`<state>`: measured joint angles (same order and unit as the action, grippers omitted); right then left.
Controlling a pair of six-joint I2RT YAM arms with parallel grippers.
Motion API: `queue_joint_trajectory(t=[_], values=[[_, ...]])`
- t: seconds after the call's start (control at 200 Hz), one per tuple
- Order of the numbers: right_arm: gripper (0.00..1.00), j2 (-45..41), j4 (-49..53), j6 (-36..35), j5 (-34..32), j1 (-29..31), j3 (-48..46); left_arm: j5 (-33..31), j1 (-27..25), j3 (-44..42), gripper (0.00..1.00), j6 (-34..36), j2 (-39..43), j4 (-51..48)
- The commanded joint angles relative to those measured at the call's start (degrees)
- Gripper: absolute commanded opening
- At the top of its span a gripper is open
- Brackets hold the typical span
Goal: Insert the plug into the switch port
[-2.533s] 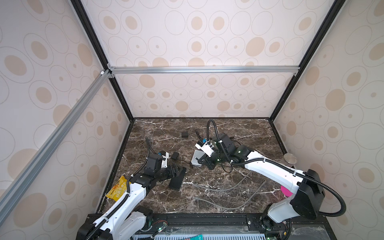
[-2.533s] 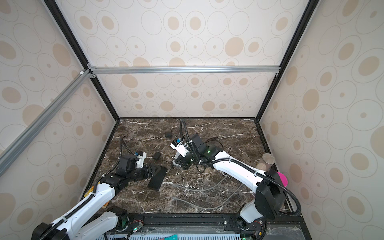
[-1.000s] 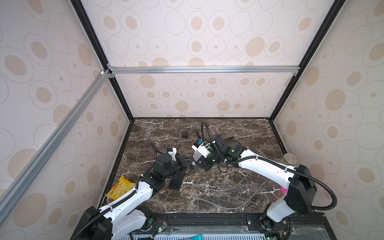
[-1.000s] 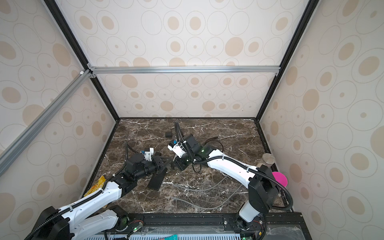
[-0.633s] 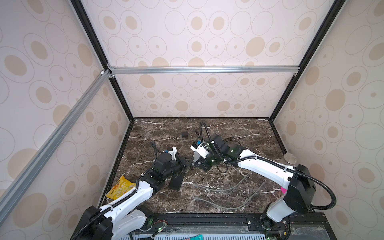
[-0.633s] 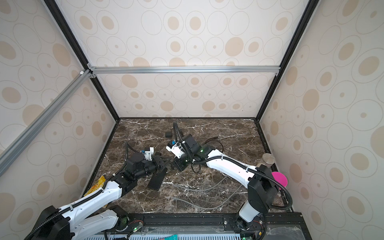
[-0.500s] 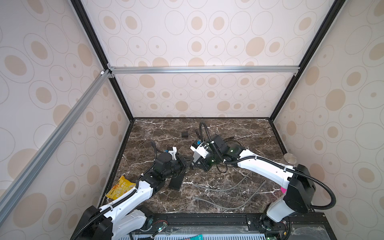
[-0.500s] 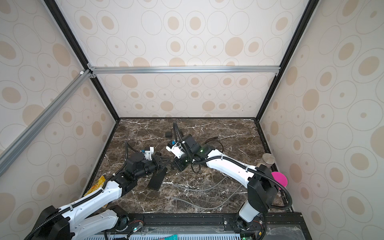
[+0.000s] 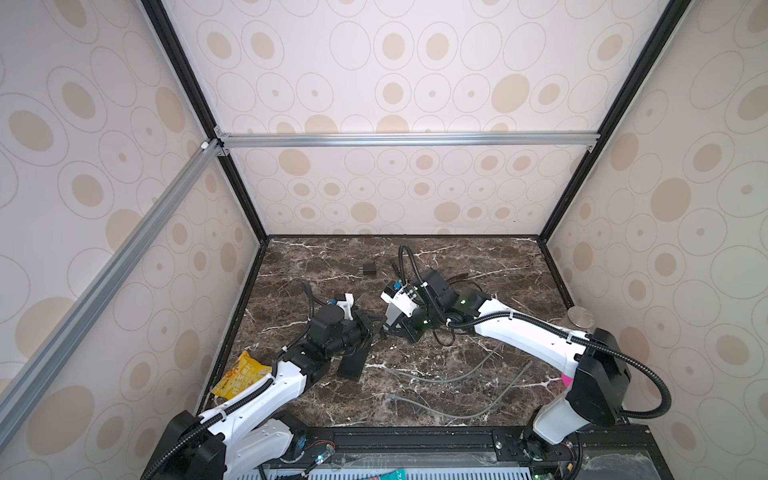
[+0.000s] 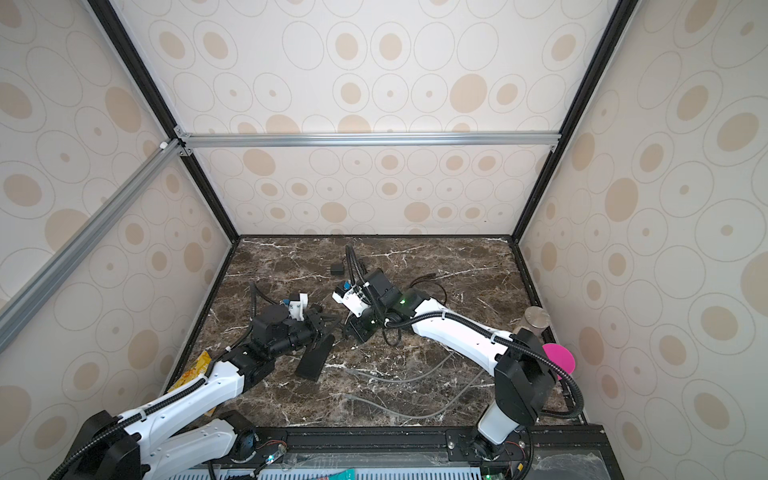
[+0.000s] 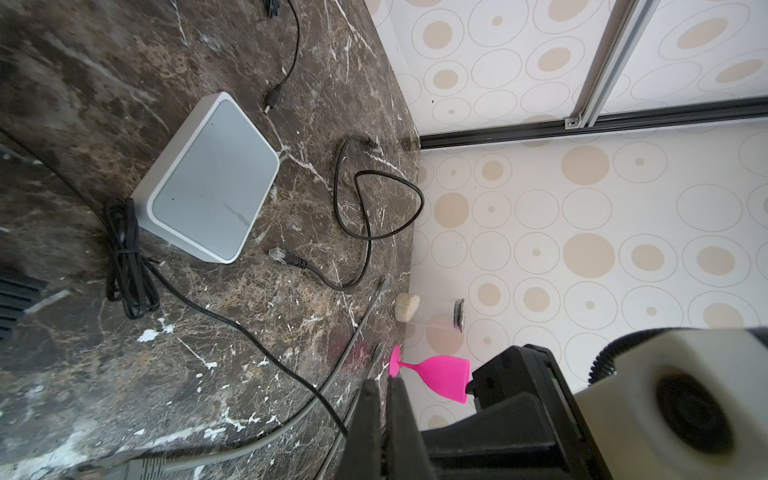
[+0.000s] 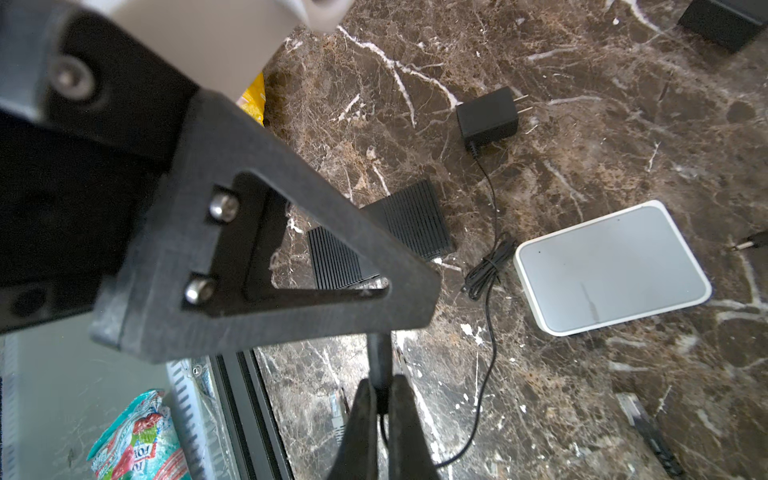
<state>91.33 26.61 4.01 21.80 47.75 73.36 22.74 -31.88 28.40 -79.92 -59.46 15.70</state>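
Observation:
The plug [image 12: 379,357] is a thin black barrel on a thin black cable, and my right gripper [image 12: 380,384] is shut on it. Its other end runs in behind a flat finger [image 12: 407,299] of my left gripper, whose jaws are closed together in the left wrist view [image 11: 384,384]. In both top views the two grippers meet tip to tip above the table's middle, left [image 9: 376,326] against right [image 9: 388,331]. The switch [image 12: 611,266] is a flat white box with a grey top [image 11: 212,183], lying on the marble beside the grippers. Its ports do not show.
A ribbed black flat box [image 9: 353,365] lies under the left gripper. A black power adapter [image 12: 488,116] with a bundled cable, a second barrel plug [image 11: 270,102], a network plug [image 11: 277,254] and grey cables [image 9: 449,378] lie around. A pink goblet [image 11: 440,374] and jar [image 9: 581,318] stand right, a snack bag [image 9: 243,374] left.
My left arm has moved right to meet the right gripper, and its jaws have closed. The right arm has shifted slightly left with the plug.

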Motion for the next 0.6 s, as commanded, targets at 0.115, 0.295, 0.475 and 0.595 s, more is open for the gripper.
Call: queue_joint_trajectory(t=[0.115,0.295,0.475,0.595], values=[[0.14,-2.0,-0.8,-1.2,1.2,0.0,1.0,0.6,-0.2,2.3,0.0,0.9,0.6,-0.9],[0.28,-7.8,-7.3,-1.6,4.4,-2.3,-4.4,0.6,-0.3,2.3,0.0,0.6,0.7,-0.7],[0.44,-10.8,-11.3,-5.6,9.8,-4.2,-9.0,1.0,-0.3,2.7,0.0,0.4,0.7,-0.6],[0.43,-9.7,-11.4,-8.1,11.9,-4.2,-9.7,1.4,-0.3,2.9,0.0,0.1,0.2,0.0]])
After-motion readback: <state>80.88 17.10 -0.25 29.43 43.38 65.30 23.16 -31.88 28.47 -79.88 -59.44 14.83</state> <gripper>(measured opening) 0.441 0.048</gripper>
